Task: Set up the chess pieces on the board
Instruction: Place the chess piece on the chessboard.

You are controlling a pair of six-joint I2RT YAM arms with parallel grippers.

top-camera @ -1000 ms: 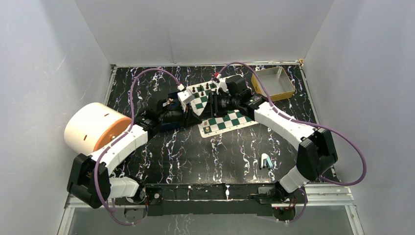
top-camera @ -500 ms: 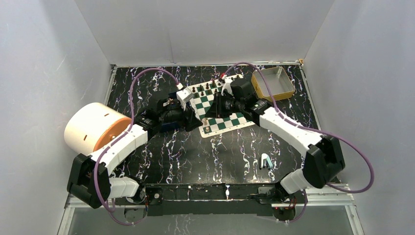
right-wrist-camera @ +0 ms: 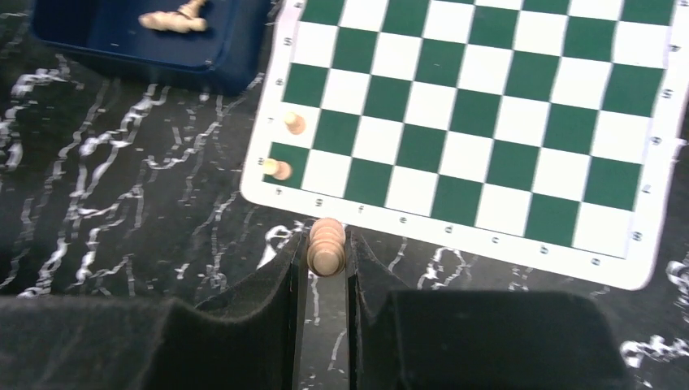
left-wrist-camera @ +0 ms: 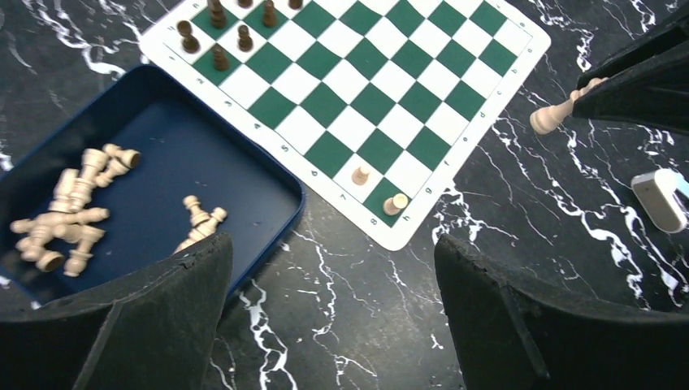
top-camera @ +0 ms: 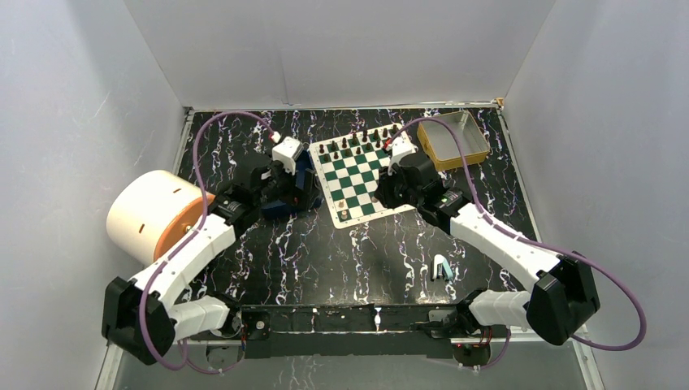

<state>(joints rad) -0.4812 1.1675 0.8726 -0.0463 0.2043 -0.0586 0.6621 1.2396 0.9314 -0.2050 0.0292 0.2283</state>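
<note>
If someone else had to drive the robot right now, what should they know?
Left gripper: open and empty, hovering beside the tray.
Right gripper: shut on one cream piece, just off the edge of the board.
Done: two cream pieces stand at one board corner. The dark pieces stand at the far side.
Left to do: place the held piece, then set up the loose pieces lying in the tray.
</note>
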